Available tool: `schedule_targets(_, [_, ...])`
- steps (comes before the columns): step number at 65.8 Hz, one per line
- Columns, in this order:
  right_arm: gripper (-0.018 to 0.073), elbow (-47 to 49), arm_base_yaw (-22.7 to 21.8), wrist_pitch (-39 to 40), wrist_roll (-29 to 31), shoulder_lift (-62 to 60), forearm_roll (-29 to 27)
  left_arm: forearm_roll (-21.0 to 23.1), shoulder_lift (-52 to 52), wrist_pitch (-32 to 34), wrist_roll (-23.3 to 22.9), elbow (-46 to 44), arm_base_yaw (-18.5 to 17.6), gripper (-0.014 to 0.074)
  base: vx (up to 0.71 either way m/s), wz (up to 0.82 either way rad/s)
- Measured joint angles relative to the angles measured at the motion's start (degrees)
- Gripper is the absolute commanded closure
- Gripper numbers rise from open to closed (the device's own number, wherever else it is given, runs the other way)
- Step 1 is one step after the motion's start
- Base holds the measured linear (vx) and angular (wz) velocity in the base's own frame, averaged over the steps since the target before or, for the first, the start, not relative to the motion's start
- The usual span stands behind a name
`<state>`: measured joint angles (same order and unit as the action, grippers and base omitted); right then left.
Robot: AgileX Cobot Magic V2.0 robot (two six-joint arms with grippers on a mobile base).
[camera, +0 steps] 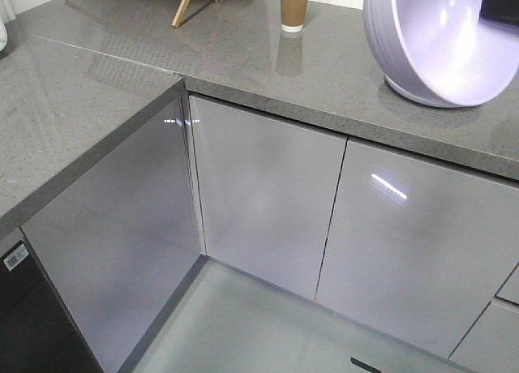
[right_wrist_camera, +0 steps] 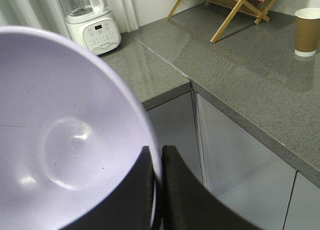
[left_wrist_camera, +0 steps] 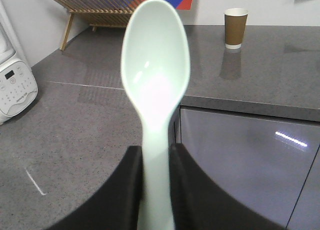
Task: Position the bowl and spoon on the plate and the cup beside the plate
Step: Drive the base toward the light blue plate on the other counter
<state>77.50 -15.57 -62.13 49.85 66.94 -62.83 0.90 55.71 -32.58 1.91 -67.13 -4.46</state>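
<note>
My left pincer [left_wrist_camera: 158, 190] grips the spoon [left_wrist_camera: 155, 75] handle, my right pincer [right_wrist_camera: 157, 182] pinches the bowl [right_wrist_camera: 65, 140] rim, cup [left_wrist_camera: 235, 28] well ahead.

You have a broad bare stretch of grey countertop [camera: 243, 57] in front of the cup [camera: 293, 6], which stands upright near the back wall. A wooden rack [left_wrist_camera: 95, 7] closes off the far corner, and a white appliance [left_wrist_camera: 15, 87] stands on the left wing. To the right of the cup, the tilted bowl [camera: 438, 40] fills the space high over the counter.
</note>
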Motion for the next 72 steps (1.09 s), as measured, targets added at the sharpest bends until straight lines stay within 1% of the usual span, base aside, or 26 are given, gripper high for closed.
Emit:
schedule_targets(35, [0.0565, 0.0, 0.0, 0.0, 0.0, 0.0, 0.0, 0.0, 0.0, 0.0, 0.0, 0.0, 0.0, 0.0603, 0.06, -0.04])
schedule_targets(72, [0.0565, 0.0, 0.0, 0.0, 0.0, 0.0, 0.0, 0.0, 0.0, 0.0, 0.0, 0.0, 0.0, 0.0603, 0.12, -0.05])
